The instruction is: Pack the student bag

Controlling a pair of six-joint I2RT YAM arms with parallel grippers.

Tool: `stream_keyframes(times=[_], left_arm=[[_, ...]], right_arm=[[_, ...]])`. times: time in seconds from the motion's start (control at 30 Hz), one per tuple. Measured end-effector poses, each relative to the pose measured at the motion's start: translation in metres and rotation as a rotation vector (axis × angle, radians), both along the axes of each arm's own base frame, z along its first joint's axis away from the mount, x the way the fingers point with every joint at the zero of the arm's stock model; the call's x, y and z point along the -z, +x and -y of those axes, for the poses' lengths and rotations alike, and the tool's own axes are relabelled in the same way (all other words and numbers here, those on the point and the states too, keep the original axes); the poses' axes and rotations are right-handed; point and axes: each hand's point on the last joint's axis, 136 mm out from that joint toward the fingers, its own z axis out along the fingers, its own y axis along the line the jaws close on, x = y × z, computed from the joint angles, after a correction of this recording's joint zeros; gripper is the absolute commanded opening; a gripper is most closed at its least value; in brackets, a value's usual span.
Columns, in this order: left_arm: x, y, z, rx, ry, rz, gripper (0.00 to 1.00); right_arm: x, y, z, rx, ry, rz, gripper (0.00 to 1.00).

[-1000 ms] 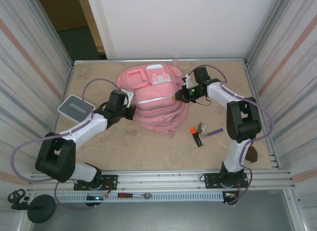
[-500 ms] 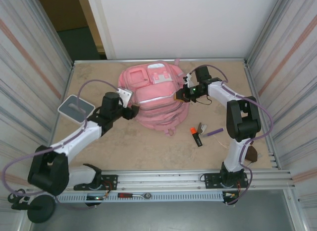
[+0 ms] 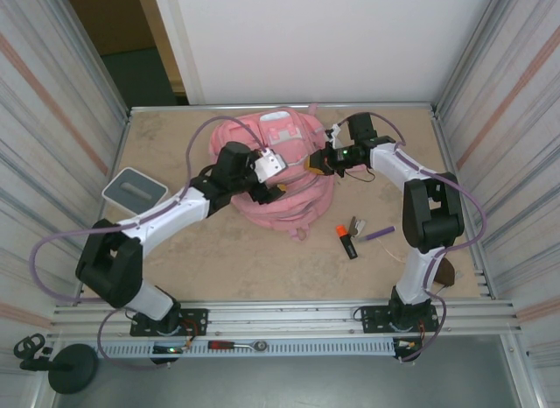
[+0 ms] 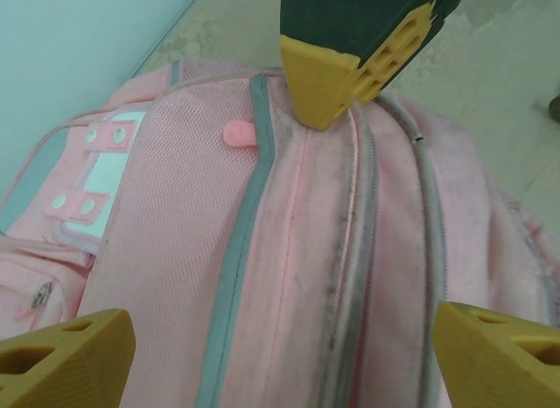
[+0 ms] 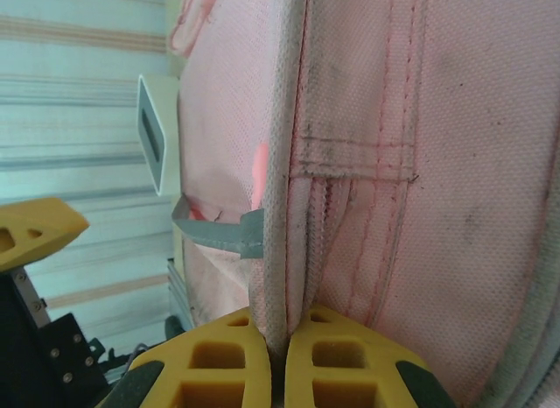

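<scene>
The student bag (image 3: 278,193), pink with grey piping and a white patch, lies at the back middle of the table. My left gripper (image 3: 273,177) hovers over its top, open wide; in the left wrist view the gripper (image 4: 280,364) straddles the zip seams of the bag (image 4: 289,250) without touching them. My right gripper (image 3: 313,167) is shut on the bag's right edge. The right wrist view shows its fingers (image 5: 219,355) pinching a piped fabric seam of the bag (image 5: 437,163). One right finger (image 4: 350,58) appears at the top of the left wrist view.
A grey box (image 3: 134,191) sits at the table's left side. An orange highlighter (image 3: 346,240), a purple pen (image 3: 380,234) and a small dark item (image 3: 356,224) lie right of the bag. Corrugated walls close both sides.
My left gripper has opened and swung right from the bag's left side onto its top. The right gripper has stayed shut on the bag's edge and shifted slightly back.
</scene>
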Motion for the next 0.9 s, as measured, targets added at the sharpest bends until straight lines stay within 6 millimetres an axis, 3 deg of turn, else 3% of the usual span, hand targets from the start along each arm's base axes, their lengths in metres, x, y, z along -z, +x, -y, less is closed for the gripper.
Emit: stream_keyframes(times=[0.27, 0.37, 0.57, 0.8, 0.9], left_arm=[[0.025, 0.012, 0.005, 0.033, 0.095, -0.040, 0.85], [0.027, 0.018, 0.005, 0.030, 0.115, -0.043, 0.75], [0.027, 0.023, 0.003, 0.025, 0.133, -0.058, 0.45], [0.022, 0.022, 0.005, 0.012, 0.106, -0.086, 0.01], [0.016, 0.026, 0.004, -0.026, 0.071, -0.108, 0.00]], right_arm=[[-0.001, 0.000, 0.001, -0.001, 0.008, 0.000, 0.00], [-0.001, 0.000, 0.001, -0.002, 0.009, 0.000, 0.00], [-0.001, 0.001, 0.001, 0.000, 0.005, 0.001, 0.01], [0.002, 0.001, 0.015, 0.017, -0.071, 0.025, 0.41], [-0.001, -0.002, 0.034, 0.059, -0.180, 0.072, 0.53]])
